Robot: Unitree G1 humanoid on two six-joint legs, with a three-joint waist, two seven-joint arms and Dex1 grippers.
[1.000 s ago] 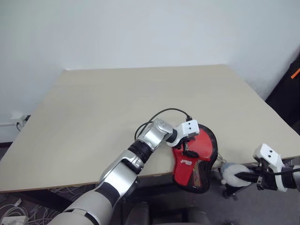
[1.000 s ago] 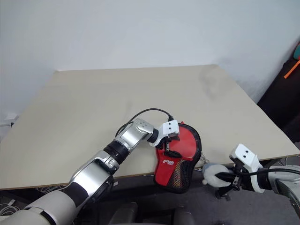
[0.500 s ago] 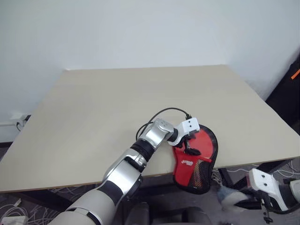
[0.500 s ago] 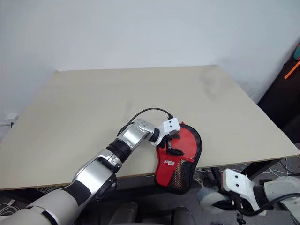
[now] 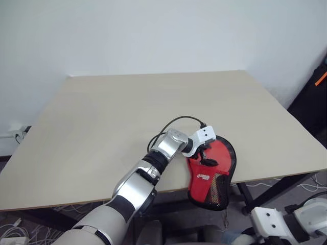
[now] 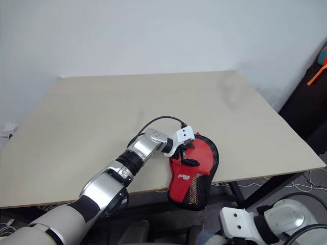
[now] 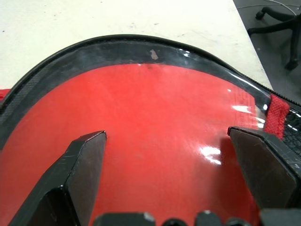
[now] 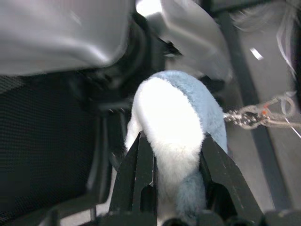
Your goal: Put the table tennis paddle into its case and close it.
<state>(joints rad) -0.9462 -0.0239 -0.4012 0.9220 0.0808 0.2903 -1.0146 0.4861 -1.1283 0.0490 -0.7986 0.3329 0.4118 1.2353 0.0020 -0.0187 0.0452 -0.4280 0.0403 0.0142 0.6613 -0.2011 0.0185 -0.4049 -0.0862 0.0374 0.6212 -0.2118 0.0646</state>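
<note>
The case [image 5: 224, 172] lies at the table's near edge, its narrow mesh end hanging over the edge. The table tennis paddle [image 5: 220, 153] is inside it, and its red face [image 7: 155, 108] shows through the glossy cover inside the black piping [image 7: 117, 49]. My left gripper [image 5: 206, 156] hovers open just above the case's round part, one finger [image 7: 80, 174] on each side of the red face. Low at the right, off the table, my right gripper [image 8: 171, 155] is shut on a fluffy white and blue pompom [image 8: 174, 117] with a small metal chain [image 8: 256, 115] on it.
The beige table [image 5: 127, 112] stretches far and left of the case. A dark object with an orange strap [image 5: 317, 97] stands at the right by the wall. An office chair base [image 7: 277, 23] and cables lie on the floor beyond the table's edge.
My right arm has pulled back and down toward the lower edge of the head views, taking the pompom with it. The left gripper stays open over the case.
</note>
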